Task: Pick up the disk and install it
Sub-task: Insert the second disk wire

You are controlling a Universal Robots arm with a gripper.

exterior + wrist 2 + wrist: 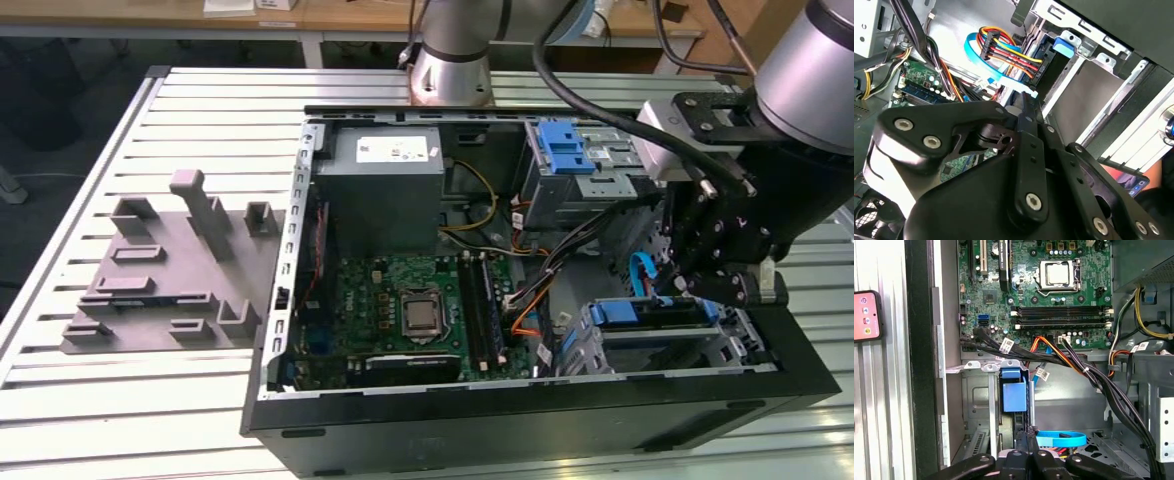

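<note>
Slatted table (160, 420), open PC case (534, 420), cables (587, 240)

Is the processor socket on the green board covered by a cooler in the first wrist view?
No. In the first wrist view the processor socket on the green board lies bare, its square metal top showing with no cooler or fan over it.

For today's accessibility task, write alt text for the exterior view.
A robot arm's gripper reaches into an open computer case at the exterior view's right, just above a blue-framed disk in the drive bay. The motherboard lies at centre; a grey fixture sits on the table.
</note>
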